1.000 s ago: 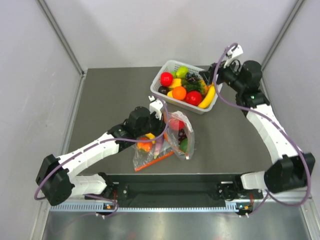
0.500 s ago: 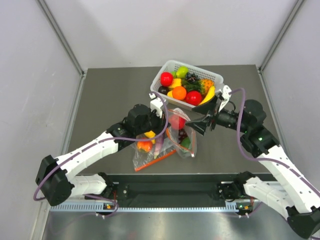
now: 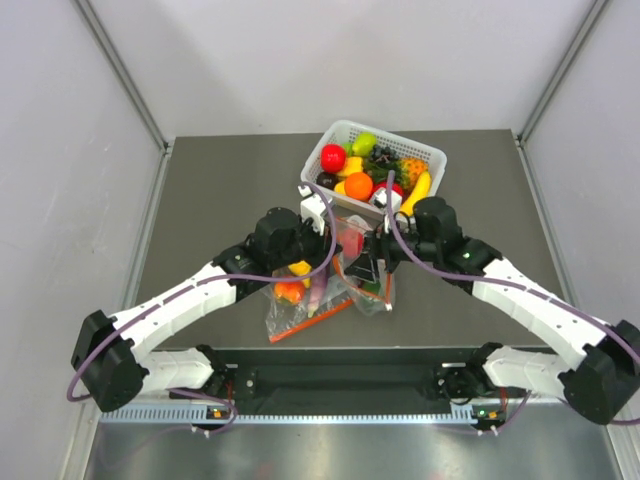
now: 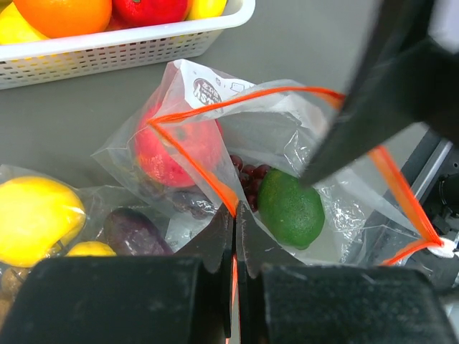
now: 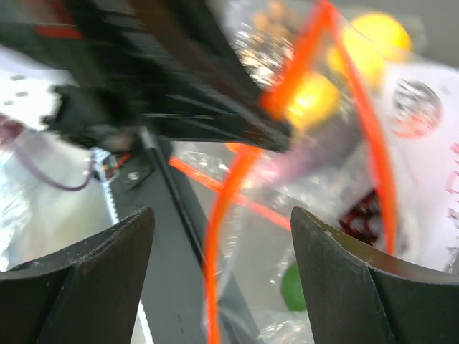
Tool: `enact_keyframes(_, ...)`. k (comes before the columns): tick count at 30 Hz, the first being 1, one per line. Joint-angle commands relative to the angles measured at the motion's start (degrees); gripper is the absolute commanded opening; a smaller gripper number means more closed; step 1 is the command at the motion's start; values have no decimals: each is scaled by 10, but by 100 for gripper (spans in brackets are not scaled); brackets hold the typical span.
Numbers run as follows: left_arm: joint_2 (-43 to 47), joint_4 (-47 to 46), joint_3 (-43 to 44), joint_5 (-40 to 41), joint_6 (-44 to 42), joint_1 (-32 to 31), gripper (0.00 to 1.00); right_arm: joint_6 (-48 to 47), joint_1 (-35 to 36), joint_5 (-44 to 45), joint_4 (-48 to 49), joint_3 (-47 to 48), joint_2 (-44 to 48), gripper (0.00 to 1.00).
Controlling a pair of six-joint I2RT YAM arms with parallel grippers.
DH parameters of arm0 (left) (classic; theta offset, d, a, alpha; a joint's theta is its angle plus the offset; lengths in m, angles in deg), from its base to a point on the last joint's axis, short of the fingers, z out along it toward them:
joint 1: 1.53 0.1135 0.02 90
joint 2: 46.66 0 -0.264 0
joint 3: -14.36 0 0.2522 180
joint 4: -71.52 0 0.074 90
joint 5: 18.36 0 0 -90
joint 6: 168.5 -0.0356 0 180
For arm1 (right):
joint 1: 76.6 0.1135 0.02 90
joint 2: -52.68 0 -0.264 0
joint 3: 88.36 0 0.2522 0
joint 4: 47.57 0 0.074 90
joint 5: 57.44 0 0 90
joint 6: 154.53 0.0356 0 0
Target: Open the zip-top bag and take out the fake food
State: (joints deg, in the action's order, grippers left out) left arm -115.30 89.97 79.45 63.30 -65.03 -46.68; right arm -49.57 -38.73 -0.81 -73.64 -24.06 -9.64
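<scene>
The zip-top bag [image 3: 377, 298] lies in the middle of the table with its mouth open; its orange zip strip [image 4: 283, 92] forms a loop. Inside are the fake food pieces: a red apple [image 4: 176, 147], dark grapes [image 4: 247, 175] and a dark-green round fruit [image 4: 290, 208]. My left gripper [image 4: 234, 212] is shut on the near side of the zip strip and shows in the top view [image 3: 335, 243]. My right gripper [image 3: 365, 268] is open right above the bag's mouth. In the blurred right wrist view the zip strip [image 5: 224, 208] runs between its fingers, with the green fruit [image 5: 292, 287] below.
A second clear bag [image 3: 292, 300] with a yellow lemon [image 4: 36, 218] and a purple eggplant [image 4: 133, 233] lies just left of the first. A white basket [image 3: 345, 128] full of fruit stands behind the bags, also in the left wrist view [image 4: 107, 50].
My right arm has swung from the basket at the back right down to the bag, its open gripper now over the mouth. My left gripper has kept its hold.
</scene>
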Motion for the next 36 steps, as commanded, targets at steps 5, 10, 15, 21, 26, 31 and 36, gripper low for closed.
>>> enact_keyframes(5, 18, -30, 13, -22, -18, 1, 0, 37, 9, 183, -44, 1, -34, 77)
enact_keyframes(10, 31, -42, -4, -69, -34, 1, 0, 32, 16, 241, -95, -4, -35, 76)
enact_keyframes(15, 26, -68, -1, -97, -47, -4, 0, 25, 49, 292, -150, -4, -42, 75)
enact_keyframes(21, 13, -72, 4, -107, -47, -10, 0, 34, 93, 347, -188, 9, -53, 73)
enact_keyframes(26, 5, -75, 4, -111, -47, -17, 0, 37, 151, 372, -176, 21, -45, 71)
enact_keyframes(31, 1, -79, 6, -111, -47, -28, 0, 31, 152, 337, -146, 23, -61, 71)
enact_keyframes(36, 5, -78, 4, -108, -49, -35, 0, 29, 152, 351, -177, 31, -114, 71)
